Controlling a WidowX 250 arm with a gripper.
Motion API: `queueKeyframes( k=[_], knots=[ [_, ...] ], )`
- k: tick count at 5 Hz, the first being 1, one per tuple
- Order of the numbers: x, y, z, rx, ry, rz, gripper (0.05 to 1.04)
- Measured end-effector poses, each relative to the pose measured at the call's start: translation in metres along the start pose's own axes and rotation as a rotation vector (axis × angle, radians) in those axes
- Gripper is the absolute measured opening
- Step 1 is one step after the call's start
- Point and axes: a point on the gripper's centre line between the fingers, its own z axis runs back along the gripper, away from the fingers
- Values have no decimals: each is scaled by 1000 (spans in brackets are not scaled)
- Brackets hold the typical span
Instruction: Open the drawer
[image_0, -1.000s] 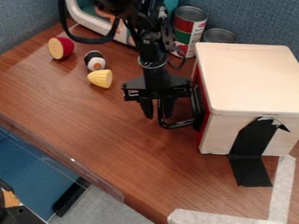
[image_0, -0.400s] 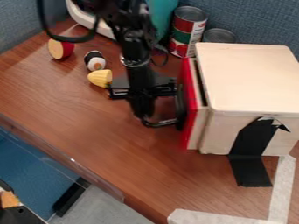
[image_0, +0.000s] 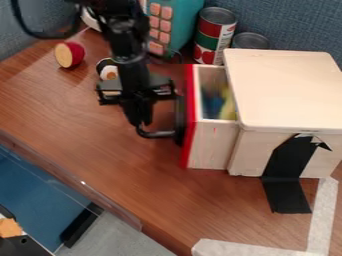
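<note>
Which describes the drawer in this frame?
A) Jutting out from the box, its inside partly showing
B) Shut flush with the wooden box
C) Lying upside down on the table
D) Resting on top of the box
A: the drawer sticks out from the wooden box, and a yellow thing shows inside.

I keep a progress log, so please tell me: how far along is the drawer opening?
Done so far: the drawer stands out of the box, showing something yellow inside.
In hand: the gripper is at the black handle.
Left: perhaps more pulling, then leaving the handle; how far it can open is unclear.
</note>
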Motion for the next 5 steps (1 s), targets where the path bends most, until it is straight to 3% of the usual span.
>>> queueKeyframes(
  k=[5],
  knots=[
    [-6,39,15,-5,44,67,136]
  ],
)
